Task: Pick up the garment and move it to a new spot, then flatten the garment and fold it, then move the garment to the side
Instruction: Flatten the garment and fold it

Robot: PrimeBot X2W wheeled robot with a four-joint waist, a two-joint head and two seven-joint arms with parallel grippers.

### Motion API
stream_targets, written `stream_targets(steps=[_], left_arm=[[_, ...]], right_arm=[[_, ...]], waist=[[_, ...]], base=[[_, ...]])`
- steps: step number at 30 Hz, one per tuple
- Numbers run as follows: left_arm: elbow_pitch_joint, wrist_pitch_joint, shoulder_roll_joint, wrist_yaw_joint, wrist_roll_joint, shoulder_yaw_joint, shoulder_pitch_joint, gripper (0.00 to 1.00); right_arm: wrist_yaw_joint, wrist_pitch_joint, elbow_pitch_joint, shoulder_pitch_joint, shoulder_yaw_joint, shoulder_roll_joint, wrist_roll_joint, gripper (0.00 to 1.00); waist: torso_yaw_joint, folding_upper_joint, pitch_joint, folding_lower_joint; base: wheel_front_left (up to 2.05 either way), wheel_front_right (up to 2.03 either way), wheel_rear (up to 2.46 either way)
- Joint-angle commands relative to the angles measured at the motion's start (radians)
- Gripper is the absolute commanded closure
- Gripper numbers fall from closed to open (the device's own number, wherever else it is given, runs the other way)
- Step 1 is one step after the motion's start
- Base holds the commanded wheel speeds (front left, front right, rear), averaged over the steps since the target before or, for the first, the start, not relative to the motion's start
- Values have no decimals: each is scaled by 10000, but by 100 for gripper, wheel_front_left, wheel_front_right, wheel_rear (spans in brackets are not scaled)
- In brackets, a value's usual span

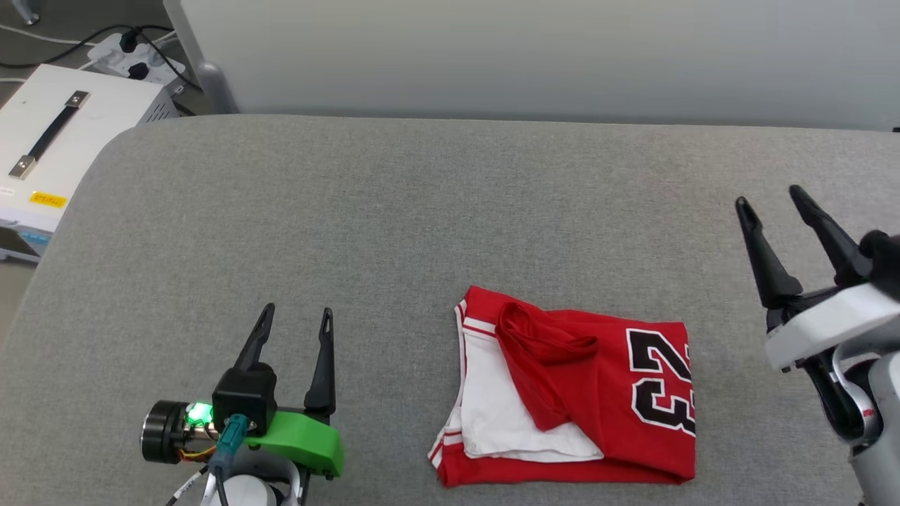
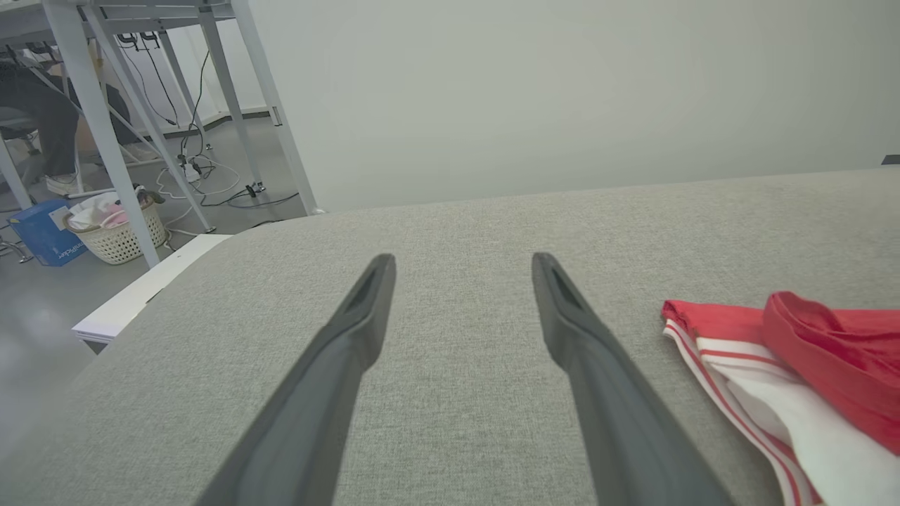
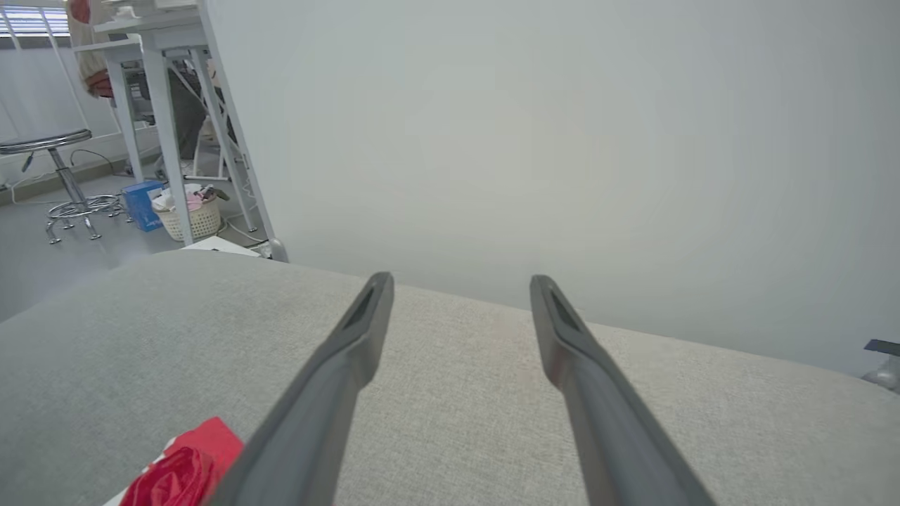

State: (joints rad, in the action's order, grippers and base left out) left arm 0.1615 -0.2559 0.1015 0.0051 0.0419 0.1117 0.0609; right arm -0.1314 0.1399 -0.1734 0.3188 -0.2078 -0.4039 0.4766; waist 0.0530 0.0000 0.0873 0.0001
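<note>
- My left gripper (image 1: 298,309) has its jaws spread wide with nothing between them, well above the grey cloth surface (image 1: 351,211). The left wrist view confirms it: left gripper (image 2: 463,258) has bare fabric between the fingers.
- My right gripper (image 1: 768,195) is also spread and empty, raised at the right edge and tilted a bit left. In the right wrist view, the right gripper (image 3: 460,277) has only the surface and wall past the tips.
- The shirt (image 1: 576,393) lies folded on the surface near the front edge, between my two grippers. It touches neither and is nearer the right one.
- From the left wrist the shirt (image 2: 773,365) sits off to the right of my fingers. From the right wrist the shirt (image 3: 190,464) is at the lower left, beside my left finger.
- The fold is a rough rectangle, red with black white-edged numerals on the right half. A white sleeve with striped trim lies on the left, with a loose red flap rumpled on top.
- The surface is a coarse grey weave with rounded corners. Nothing lies between my jaws and the shirt.
- A white box (image 1: 63,126) with a black strap handle sits off the left corner, with a power strip (image 1: 133,56) behind it.
- A plain pale wall (image 1: 534,56) runs along the far edge.
- On the floor beyond are a wicker basket (image 2: 116,232), a blue carton (image 2: 42,235) and a metal stool (image 3: 63,169).
</note>
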Motion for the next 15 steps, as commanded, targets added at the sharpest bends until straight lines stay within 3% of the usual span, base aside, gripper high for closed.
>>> stream_targets(steps=[1,9,15], left_arm=[[-46,-59,44,-42,48,-47,-165,0],[-187,-59,81,-169,49,-89,-249,0],[-312,-59,61,-237,118,-129,-386,0]], right_arm=[[7,385,12,-362,293,108,-476,0],[7,1195,871,-2194,2392,1447,-2158,0],[7,1215,1838,-3394,2885,2368,-2732,0]], waist=[[-169,0,-171,-1],[-259,0,-405,-1],[-228,0,-515,-1]], base=[[0,0,0],[0,0,0],[0,0,0]])
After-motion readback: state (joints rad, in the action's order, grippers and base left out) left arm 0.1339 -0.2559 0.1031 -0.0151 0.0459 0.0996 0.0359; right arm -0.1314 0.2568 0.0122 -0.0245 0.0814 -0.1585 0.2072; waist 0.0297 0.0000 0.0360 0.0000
